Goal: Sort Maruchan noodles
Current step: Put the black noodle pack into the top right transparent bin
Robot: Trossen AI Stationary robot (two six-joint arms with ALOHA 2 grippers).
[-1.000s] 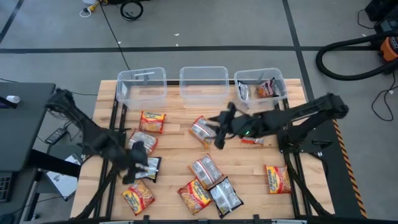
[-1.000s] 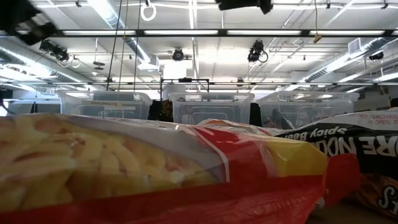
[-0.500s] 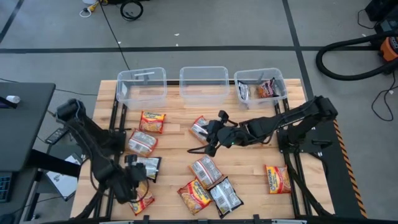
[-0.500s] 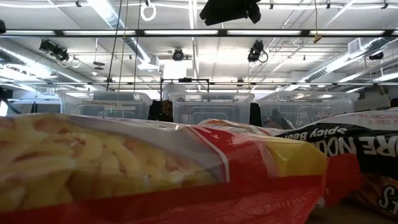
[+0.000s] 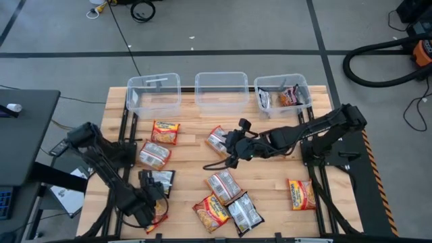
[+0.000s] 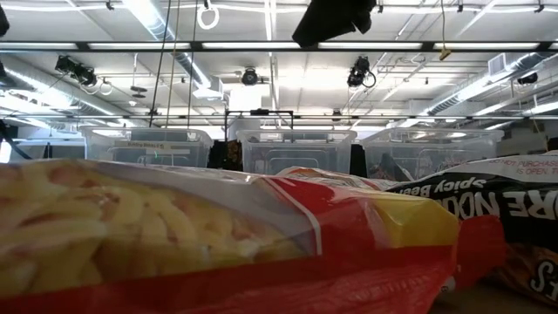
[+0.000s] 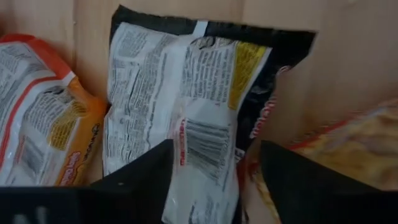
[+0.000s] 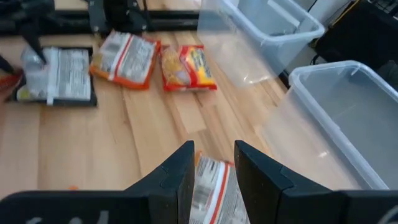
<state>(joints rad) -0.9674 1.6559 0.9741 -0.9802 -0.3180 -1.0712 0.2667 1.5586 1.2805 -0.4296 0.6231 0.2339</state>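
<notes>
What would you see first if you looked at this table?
Noodle packets lie scattered all over the wooden table, orange, red and black ones. Three clear bins stand in a row at the far edge, and only the right bin has packets in it. The left tool stands open over a black packet at the near left, and the right tool hangs over the middle.

Glossy crinkled plastic packets [image 5: 223,185] on matt wooden table [image 5: 270,182].

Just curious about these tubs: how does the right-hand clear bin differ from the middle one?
The right bin already has packets in it; the middle bin looks empty. The right bin sits by the table's right corner, the middle bin between the other two. Both are clear, similar-sized tubs in one row along the table's far edge.
</notes>
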